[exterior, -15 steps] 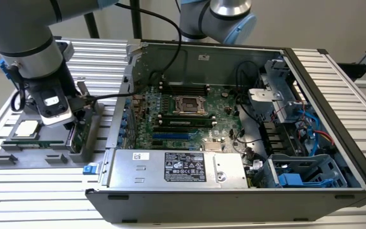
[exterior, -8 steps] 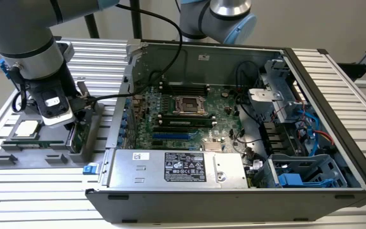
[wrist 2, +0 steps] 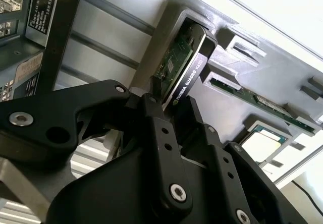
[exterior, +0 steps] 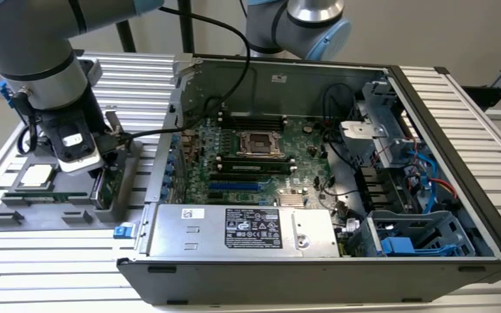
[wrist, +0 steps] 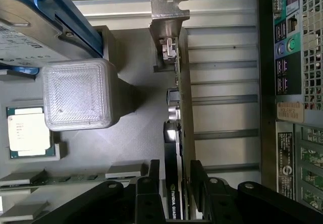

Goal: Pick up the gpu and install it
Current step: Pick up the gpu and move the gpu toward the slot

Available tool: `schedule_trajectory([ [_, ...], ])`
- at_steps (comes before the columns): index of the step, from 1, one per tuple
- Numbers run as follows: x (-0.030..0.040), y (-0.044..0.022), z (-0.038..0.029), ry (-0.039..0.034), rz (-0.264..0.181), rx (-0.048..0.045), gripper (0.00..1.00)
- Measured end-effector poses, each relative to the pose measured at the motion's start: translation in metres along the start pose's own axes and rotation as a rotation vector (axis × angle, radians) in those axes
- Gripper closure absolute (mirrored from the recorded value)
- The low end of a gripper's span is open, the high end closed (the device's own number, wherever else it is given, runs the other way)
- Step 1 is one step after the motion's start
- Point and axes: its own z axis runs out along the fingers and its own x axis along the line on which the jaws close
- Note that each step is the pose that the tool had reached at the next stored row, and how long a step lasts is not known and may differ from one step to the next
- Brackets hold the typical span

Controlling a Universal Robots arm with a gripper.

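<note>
The gpu [exterior: 102,190] stands on edge in a slot of the grey parts tray [exterior: 24,219], at the exterior view's left, outside the computer case. It is a thin green card [wrist: 184,90] with a silver end bracket [wrist: 169,9] and a black cooler [wrist 2: 187,80]. My gripper [exterior: 96,177] has come down over it. In both wrist views the black fingers [wrist: 154,176] stand on either side of the card, but my gripper [wrist: 174,177] is open, not shut on the gpu [wrist 2: 176,62]. The card still sits in its tray slot.
The open computer case [exterior: 425,98] lies at the exterior view's right, with its motherboard [exterior: 259,156], blue expansion slot [exterior: 233,185] and silver power supply [exterior: 242,228]. The tray also holds a processor [wrist: 28,133], a memory stick [wrist 2: 267,105] and a hard drive with blue rails [wrist: 35,27].
</note>
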Motion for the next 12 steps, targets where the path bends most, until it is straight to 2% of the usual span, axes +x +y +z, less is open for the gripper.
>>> schedule_trajectory([
  [12, 0.0001, 0.0, 0.0028, 0.0, 0.0, -0.0001, 0.0],
])
